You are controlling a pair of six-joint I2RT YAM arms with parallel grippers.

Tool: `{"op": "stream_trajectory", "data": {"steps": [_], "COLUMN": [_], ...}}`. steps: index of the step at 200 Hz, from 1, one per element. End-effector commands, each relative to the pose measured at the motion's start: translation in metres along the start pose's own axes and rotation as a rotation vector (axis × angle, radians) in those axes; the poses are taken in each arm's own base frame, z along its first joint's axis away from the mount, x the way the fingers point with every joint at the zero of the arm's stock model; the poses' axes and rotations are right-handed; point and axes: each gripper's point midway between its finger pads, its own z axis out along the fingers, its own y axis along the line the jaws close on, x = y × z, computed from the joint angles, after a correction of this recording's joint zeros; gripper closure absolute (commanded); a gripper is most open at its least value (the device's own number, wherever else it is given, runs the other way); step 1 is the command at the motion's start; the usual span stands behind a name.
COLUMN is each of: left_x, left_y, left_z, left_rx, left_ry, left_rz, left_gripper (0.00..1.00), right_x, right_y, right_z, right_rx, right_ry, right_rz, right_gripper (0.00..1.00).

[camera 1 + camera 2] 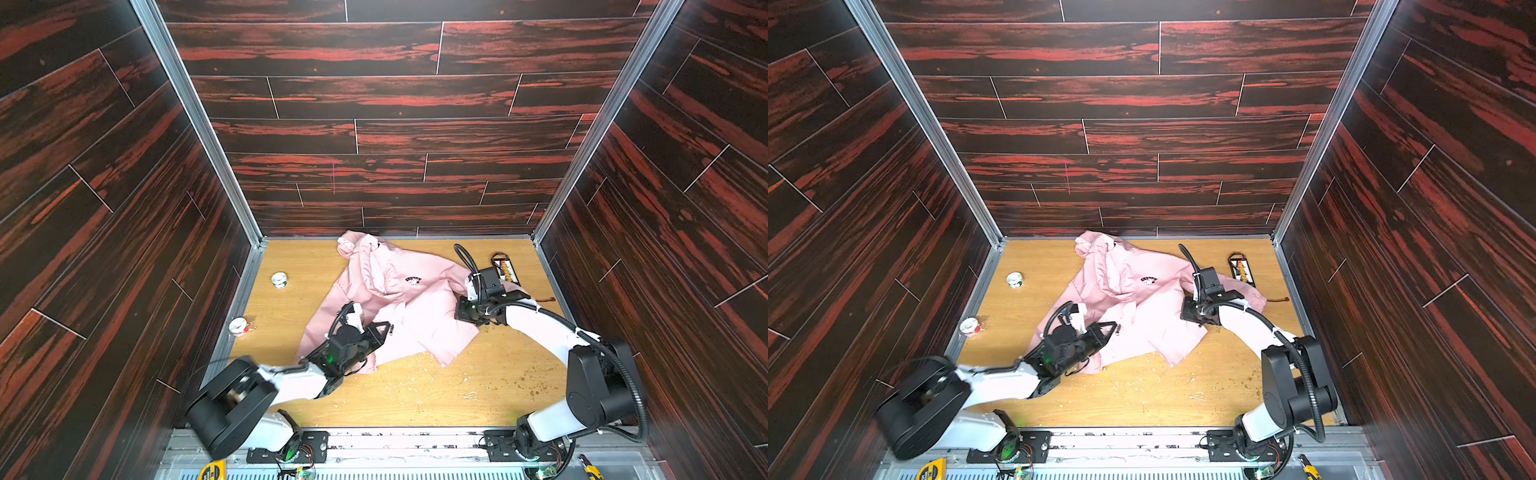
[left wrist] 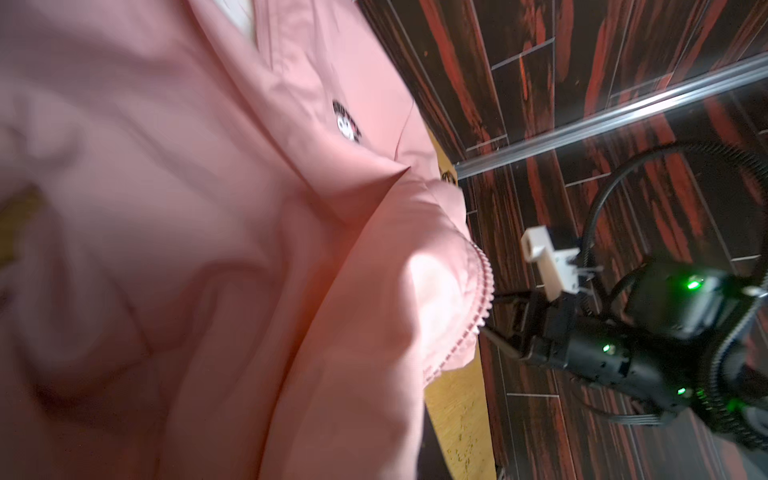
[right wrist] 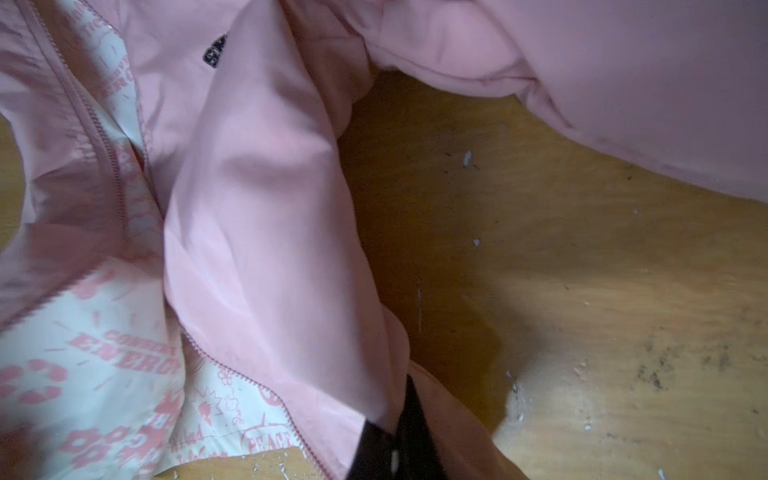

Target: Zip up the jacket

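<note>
Jacket (image 1: pixel 390 301) unzipped on surface (image 1: pixel 415 395), beneath and between both pincers. Right pincer (image 3: pixel 392 415) closed, pinching jacket edge; left pincer (image 1: pixel 387 327) closed over lower front, hold unclear. Lettering on printed lining (image 3: pixel 83 374) legible in right wrist view only.

Centre: blocked by crumpled jacket (image 1: pixel 386 299), back wall (image 1: pixel 374 216) to mid-table.
Left strip: passable over bare wood; far tub (image 1: pixel 279 280) and near tub (image 1: pixel 238 326) close to the side wall (image 1: pixel 216 291).
Front: open table (image 1: pixel 415 399), crumbs (image 1: pixel 536 386) only.
Back right corner: occupied by wired dark pack (image 1: pixel 505 266).
</note>
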Motion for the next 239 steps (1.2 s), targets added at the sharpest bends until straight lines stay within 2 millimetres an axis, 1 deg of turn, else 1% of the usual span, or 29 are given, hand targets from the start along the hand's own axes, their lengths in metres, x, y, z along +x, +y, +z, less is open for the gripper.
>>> {"op": "stream_trajectory", "data": {"steps": [1,9,27,36,39,48,56,73,87,100,111,126,143,155,182,209,239], "left_x": [0.004,0.007,0.015,0.018,0.023,0.029,0.032,0.037,0.040,0.041,0.043,0.045,0.046,0.047,0.049,0.052,0.052], "left_y": [-0.021,-0.015,-0.001,0.003,0.011,0.018,0.022,0.026,0.029,0.032,0.035,0.037,0.039,0.041,0.043,0.042,0.043], "left_z": [0.014,0.018,0.026,0.029,0.032,0.036,0.039,0.043,0.045,0.046,0.047,0.047,0.047,0.046,0.046,0.047,0.045], "left_rx": [0.104,0.100,0.088,0.089,0.072,0.062,0.059,0.073,0.077,0.076,0.073,0.069,0.062,0.059,0.054,0.055,0.052], "left_ry": [0.003,0.008,0.014,0.018,0.028,0.044,0.049,0.049,0.051,0.050,0.053,0.055,0.054,0.054,0.061,0.066,0.065], "left_rz": [-0.006,-0.014,-0.032,-0.040,-0.044,-0.053,-0.057,-0.066,-0.078,-0.083,-0.086,-0.087,-0.085,-0.085,-0.086,-0.086,-0.084], "left_gripper": [1.00,1.00,1.00,1.00,1.00,1.00,1.00,1.00,1.00,1.00,1.00,1.00,1.00,1.00,1.00,1.00,1.00], "right_x": [0.008,0.009,0.009,0.010,0.010,0.011,0.013,0.022,0.037,0.056,0.075,0.102,0.125,0.137,0.153,0.164,0.172], "right_y": [-0.010,-0.012,-0.015,-0.015,-0.015,-0.016,-0.015,-0.013,-0.008,0.001,0.006,0.010,0.023,0.029,0.031,0.023,0.013], "right_z": [0.009,0.007,-0.005,-0.012,-0.014,-0.023,-0.031,-0.046,-0.055,-0.059,-0.058,-0.051,-0.044,-0.038,-0.023,-0.010,-0.004], "right_rx": [0.020,0.015,-0.004,-0.010,-0.011,-0.010,-0.018,-0.041,-0.103,-0.175,-0.213,-0.245,-0.301,-0.314,-0.316,-0.298,-0.274], "right_ry": [0.039,0.031,0.006,-0.003,-0.006,-0.017,-0.031,-0.044,-0.035,-0.016,0.011,0.063,0.109,0.129,0.154,0.174,0.177], "right_rz": [0.010,0.022,0.045,0.052,0.054,0.056,0.059,0.079,0.114,0.156,0.183,0.223,0.262,0.280,0.335,0.401,0.450], "right_gripper": [0.83,0.74,0.60,0.54,0.52,0.48,0.46,0.44,0.44,0.45,0.47,0.50,0.51,0.51,0.50,0.52,0.53]}}
